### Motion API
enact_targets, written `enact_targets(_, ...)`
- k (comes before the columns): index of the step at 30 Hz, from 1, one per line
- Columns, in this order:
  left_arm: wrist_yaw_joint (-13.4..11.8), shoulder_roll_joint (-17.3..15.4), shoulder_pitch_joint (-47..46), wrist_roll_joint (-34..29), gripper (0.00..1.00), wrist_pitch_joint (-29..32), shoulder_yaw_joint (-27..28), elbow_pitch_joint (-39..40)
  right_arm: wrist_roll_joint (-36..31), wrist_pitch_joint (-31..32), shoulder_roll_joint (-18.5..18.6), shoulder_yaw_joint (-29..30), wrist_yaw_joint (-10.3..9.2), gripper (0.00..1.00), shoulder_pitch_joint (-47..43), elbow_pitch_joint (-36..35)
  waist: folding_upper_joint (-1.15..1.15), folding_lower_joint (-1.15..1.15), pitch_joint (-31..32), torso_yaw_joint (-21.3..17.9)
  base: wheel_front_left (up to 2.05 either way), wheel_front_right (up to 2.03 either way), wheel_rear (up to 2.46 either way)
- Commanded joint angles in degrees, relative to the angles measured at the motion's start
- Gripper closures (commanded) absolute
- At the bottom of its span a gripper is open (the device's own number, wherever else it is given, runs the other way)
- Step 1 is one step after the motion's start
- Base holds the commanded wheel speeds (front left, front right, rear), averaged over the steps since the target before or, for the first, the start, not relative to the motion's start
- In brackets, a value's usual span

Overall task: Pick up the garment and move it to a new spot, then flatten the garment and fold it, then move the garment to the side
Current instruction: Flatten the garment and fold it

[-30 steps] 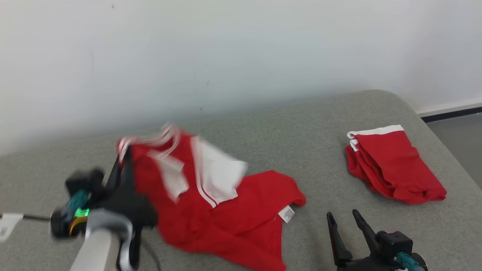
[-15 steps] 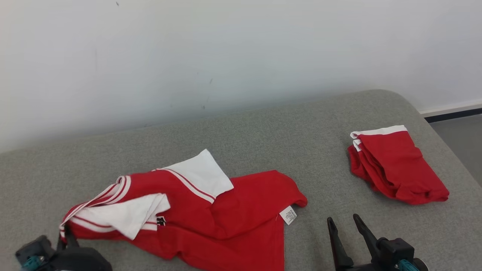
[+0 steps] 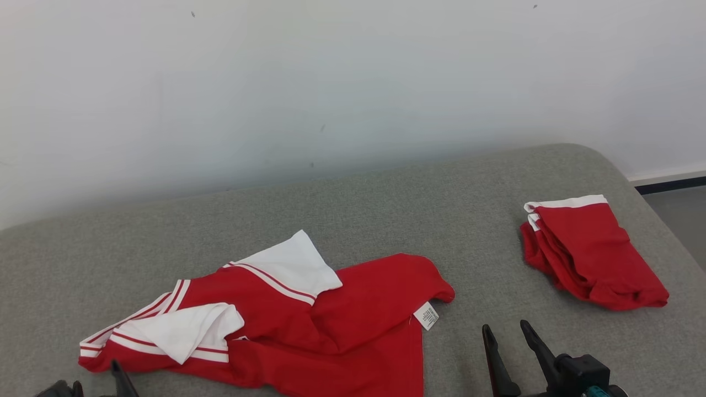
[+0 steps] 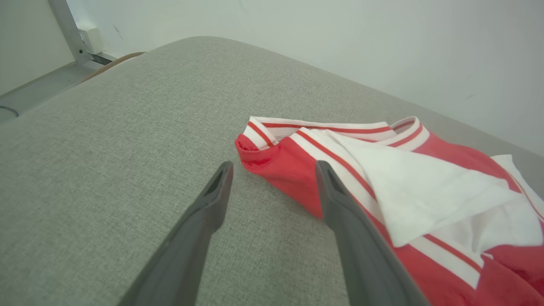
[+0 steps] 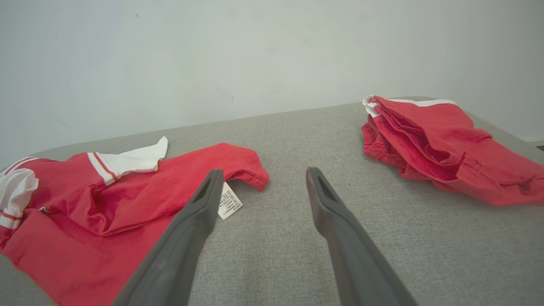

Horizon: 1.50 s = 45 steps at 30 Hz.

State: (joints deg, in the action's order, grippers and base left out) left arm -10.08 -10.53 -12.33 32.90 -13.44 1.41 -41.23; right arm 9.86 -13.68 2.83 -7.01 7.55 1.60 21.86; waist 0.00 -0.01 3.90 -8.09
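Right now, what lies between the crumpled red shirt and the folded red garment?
Bare grey padded surface separates shirt and folded garment, per the head view.

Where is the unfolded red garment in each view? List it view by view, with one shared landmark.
Head view: red garment lower left of centre.
Left wrist view: red garment at right.
Right wrist view: red garment at lower left.
Shared landmark: its white sleeve.

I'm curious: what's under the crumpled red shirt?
Grey cushion shows all around the shirt, so it lies on that. Anything beneath its folds is covered; only its own white tag pokes out.
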Motion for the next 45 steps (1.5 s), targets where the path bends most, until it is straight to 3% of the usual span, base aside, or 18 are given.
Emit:
enact_targets(1, 0.23, -0.18, 1.21, 0.93, 0.00, 0.16, 0.04, 0.78, -0.06, 0.19, 0.02, 0.18, -0.14, 0.00, 0.36, -0.18, 0.00, 0.01, 0.31, 0.48, 0.00, 0.00, 0.00)
enact_targets(10, 1.50, 0.75, 7.99, -1.43, 0.00, -1.41, -1.28, 12.24, -0.34, 1.49, 0.01, -0.39, -0.14, 0.00, -1.14, -1.43, 0.00, 0.01, 1.07, 2.63, 0.00, 0.00, 0.00)
enact_targets(15, 5.09, 1.86, 11.80, -4.22, 0.00, -1.77, -3.75, 20.55, 0.68, 3.08, 0.02, -3.42, -0.14, 0.00, -1.14, -0.78, 0.00, 0.01, 1.35, 4.23, 0.00, 0.00, 0.00)
enact_targets(19, 7.07, 2.93, 11.58, -3.80, 0.00, 0.44, -6.24, 20.00, 1.72, 5.31, -0.04, -10.12, -0.14, 0.00, -0.49, 0.45, 0.00, 0.01, 1.16, 5.06, 0.00, 0.00, 0.00)
enact_targets(28, 3.01, 4.86, 2.28, -4.67, 0.00, 8.80, -9.31, 12.52, 2.94, 9.99, 0.05, -20.36, -0.14, 0.00, 0.76, 1.49, 0.00, 0.01, -0.66, 4.61, 0.00, 0.00, 0.00)
enact_targets(35, -0.36, 4.26, -2.70, -5.68, 0.00, 11.07, -9.34, 4.95, 1.75, 11.84, 0.03, -22.46, -0.14, 0.00, 2.49, 1.97, 0.00, 0.01, -2.51, 2.29, 0.00, 0.00, 0.00)
enact_targets(40, -0.42, 4.02, -4.44, -4.91, 0.00, 11.87, -9.02, 2.11, 1.07, 12.02, 0.04, -22.61, -0.14, 0.00, 3.18, 1.90, 0.00, 0.01, -3.42, 1.47, 0.00, 0.00, 0.00)
enact_targets(42, -0.20, 3.97, -5.22, -4.42, 0.31, 11.35, -8.76, 0.90, 0.78, 11.61, 0.04, -22.07, -0.14, 0.00, 3.05, 2.12, 0.00, 0.01, -3.90, 1.32, 0.00, 0.00, 0.00)
enact_targets(45, -0.37, 4.01, -5.72, -4.00, 0.38, 10.77, -8.50, -0.11, 0.52, 11.36, 0.02, -21.70, -0.14, 0.00, 2.77, 2.07, 0.00, 0.01, -4.22, 1.36, 0.00, 0.00, 0.00)
